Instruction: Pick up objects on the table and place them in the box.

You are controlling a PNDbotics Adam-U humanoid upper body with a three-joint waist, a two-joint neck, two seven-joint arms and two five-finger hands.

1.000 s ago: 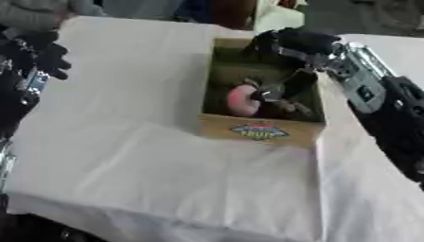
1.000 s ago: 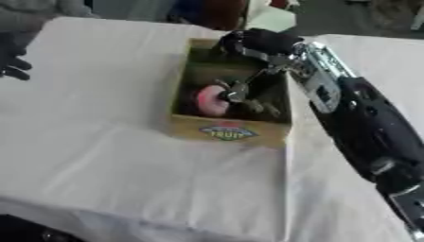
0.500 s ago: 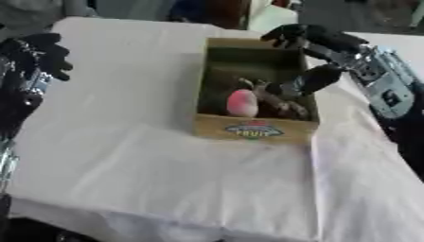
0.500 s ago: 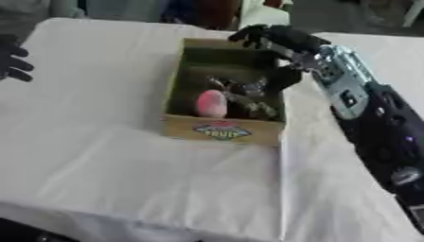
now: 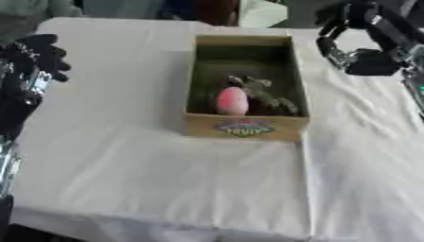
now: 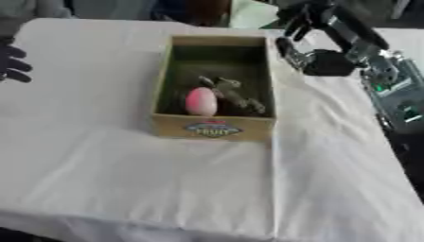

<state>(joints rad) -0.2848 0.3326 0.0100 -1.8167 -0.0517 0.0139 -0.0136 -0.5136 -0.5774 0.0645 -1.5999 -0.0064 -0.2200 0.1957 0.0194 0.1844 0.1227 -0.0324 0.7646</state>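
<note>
In the box (image 5: 245, 127) we saw a pink thing (image 5: 232, 100) and dark items; counter (image 5: 149, 179) bare, both hands (image 6: 319, 59) (image 5: 39, 54) held nothing, fingers relaxed.

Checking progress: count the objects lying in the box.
2 clearly visible: a pink rounded object at the box's front middle, and a dark object beside it toward the right wall. Others may be hidden.

Too blurred to name: dark greenish objects (image 5: 267, 94) beside the pink thing (image 5: 232, 100) in the box (image 5: 245, 130). Left hand (image 6: 12, 64) cut by the right eye view's edge. Right hand (image 5: 357, 43) smeared, fingers perhaps curled
</note>
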